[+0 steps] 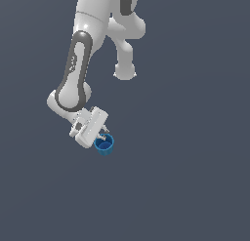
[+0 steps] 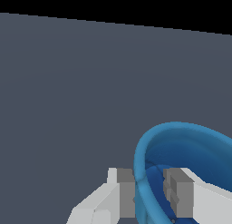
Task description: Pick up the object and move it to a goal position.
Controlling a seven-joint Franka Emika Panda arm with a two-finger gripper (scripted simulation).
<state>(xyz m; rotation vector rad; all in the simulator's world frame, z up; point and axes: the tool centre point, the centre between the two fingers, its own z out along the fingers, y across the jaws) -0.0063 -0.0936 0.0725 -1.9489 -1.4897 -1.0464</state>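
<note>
Exterior view: white arm (image 1: 78,69) reaching down over a plain grey floor (image 1: 185,176), gripper (image 1: 102,135) at the exterior view's left of centre, blue cup (image 1: 104,144) at its tip, wrist view: two grey pads (image 2: 127,191) clamped on the cup's (image 2: 181,141) thick rim, one outside, one inside the hollow.

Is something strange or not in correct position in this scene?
Nothing looks damaged or spilled. The blue cup sits tilted because the gripper pinches only its rim wall, one finger inside and one outside.
</note>
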